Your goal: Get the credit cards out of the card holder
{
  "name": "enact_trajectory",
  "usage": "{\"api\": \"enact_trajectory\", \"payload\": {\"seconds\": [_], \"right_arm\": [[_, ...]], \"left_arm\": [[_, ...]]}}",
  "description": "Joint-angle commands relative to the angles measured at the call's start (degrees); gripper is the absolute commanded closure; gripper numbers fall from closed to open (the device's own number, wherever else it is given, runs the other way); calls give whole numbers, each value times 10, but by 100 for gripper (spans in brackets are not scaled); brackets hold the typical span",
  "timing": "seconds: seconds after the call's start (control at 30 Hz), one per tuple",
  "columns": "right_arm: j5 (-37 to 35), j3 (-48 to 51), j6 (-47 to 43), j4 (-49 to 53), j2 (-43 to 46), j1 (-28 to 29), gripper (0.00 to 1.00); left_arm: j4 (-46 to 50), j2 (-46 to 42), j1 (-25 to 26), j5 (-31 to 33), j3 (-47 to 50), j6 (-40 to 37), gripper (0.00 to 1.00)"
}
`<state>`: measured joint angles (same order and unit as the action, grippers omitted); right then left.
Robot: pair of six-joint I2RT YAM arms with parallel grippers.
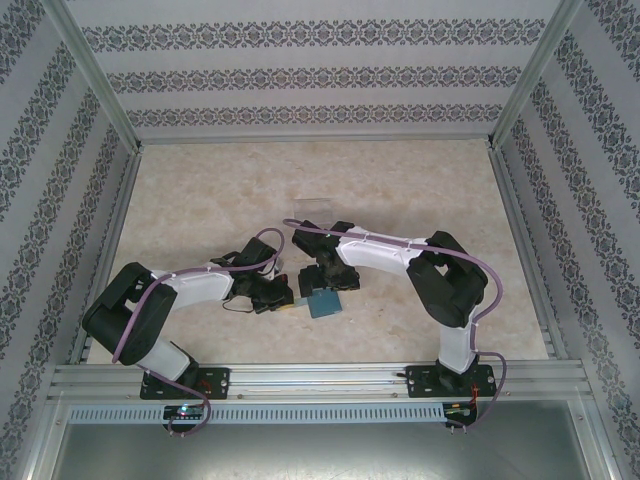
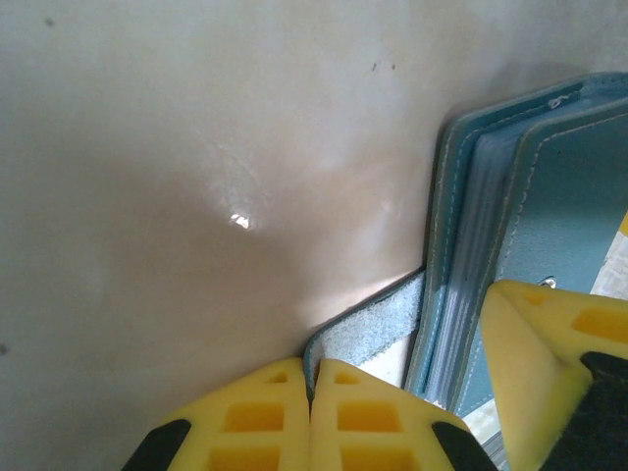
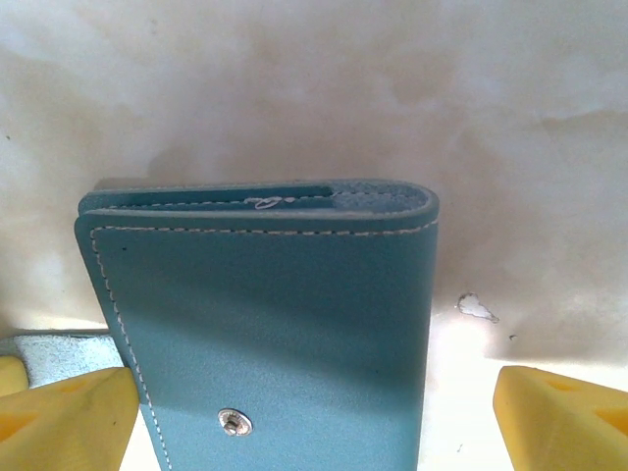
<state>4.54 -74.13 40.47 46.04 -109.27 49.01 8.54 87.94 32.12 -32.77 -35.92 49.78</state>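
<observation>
The card holder (image 1: 322, 303) is lying folded shut on the table (image 1: 400, 190), so the credit cards are likely all sitting inside it, none taken yet. The left gripper (image 2: 312, 392) is pinching the strap tab (image 2: 368, 334) at the card holder's side with closed jaws, while the right gripper (image 3: 314, 412) is straddling the card holder, jaws spread wide, with bare table lying all around it.

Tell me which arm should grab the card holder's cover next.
Right, probably. The right gripper is open, with its fingers on either side of the closed card holder, ready to close on it. The left gripper is shut on the strap tab, so it is occupied.
</observation>
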Motion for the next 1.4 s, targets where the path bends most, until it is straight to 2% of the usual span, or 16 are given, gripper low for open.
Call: {"api": "enact_trajectory", "payload": {"seconds": [0.0,0.87,1.37], "right_arm": [[-9,7,-8,13,-12,5,7],[-3,4,-8,8,-20,6,6],[-28,7,-8,42,26,4,6]], "left_arm": [[7,24,3,34,0,-9,100],[16,26,3,32,-12,-14,100],[27,22,2,41,-13,-13,100]]}}
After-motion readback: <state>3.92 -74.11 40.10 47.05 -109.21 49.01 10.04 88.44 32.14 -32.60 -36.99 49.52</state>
